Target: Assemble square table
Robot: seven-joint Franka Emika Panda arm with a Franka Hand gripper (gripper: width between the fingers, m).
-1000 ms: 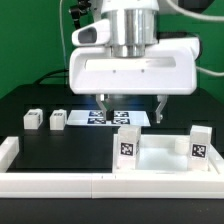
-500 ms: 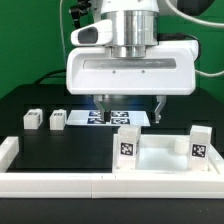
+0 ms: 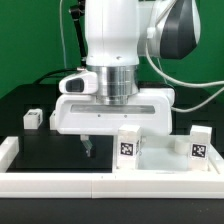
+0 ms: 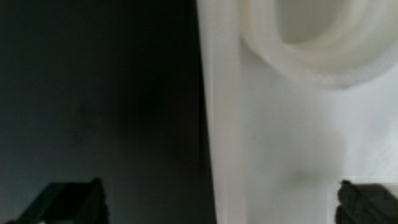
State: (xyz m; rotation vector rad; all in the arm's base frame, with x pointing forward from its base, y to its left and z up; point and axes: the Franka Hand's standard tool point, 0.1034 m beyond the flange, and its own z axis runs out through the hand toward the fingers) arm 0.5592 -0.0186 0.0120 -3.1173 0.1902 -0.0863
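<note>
The claw (image 4: 217,203) hangs low over the black table (image 3: 45,150), jaws spread wide and gripping nothing. In the wrist view the two dark fingertips (image 4: 68,203) sit far apart, and the long straight edge of the tabletop (image 4: 294,130) runs between them: white plastic by one tip, bare dark table by the other. A rounded socket (image 4: 329,40) shows in the white part.

In the exterior view the tabletop (image 3: 160,158) lies toward the exterior view's right, against the white rail (image 3: 60,184) at the front. Two tagged legs (image 3: 128,146) stand upright at its near corners; whether they are seated I cannot tell. One finger (image 3: 88,146) hangs just off the tabletop's edge on the exterior view's left; the other is hidden. A loose leg (image 3: 32,118) lies well apart on the exterior view's left, with open black table between it and the claw.
</note>
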